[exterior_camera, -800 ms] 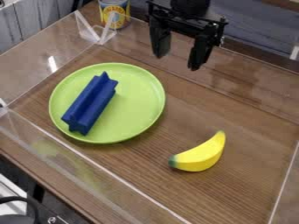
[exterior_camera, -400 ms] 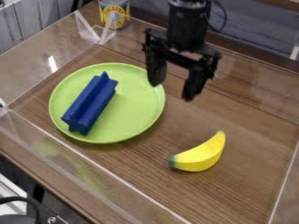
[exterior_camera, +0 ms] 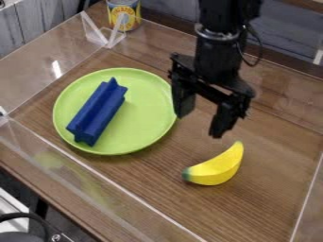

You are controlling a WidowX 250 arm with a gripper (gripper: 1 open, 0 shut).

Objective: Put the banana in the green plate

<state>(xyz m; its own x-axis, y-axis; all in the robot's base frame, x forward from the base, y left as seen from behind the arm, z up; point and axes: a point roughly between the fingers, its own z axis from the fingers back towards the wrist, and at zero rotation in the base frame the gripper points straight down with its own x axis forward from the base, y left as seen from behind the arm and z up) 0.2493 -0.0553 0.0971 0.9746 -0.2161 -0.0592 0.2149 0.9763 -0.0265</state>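
The yellow banana (exterior_camera: 217,164) lies on the wooden table at the lower right, its greenish tip pointing left. To its left sits the round green plate (exterior_camera: 149,113), which carries a blue ridged block (exterior_camera: 96,111). My black gripper (exterior_camera: 205,109) points straight down between the plate's right rim and the banana. It hangs just above and behind the banana, fingers spread open, with nothing between them.
Clear acrylic walls (exterior_camera: 32,151) fence the table on the left, front and right. A yellow can (exterior_camera: 123,13) stands at the back left beyond the wall.
The arm has come forward and down from the back of the table, moving right toward the banana. Its fingers have stayed open, and banana, plate and block have not moved.
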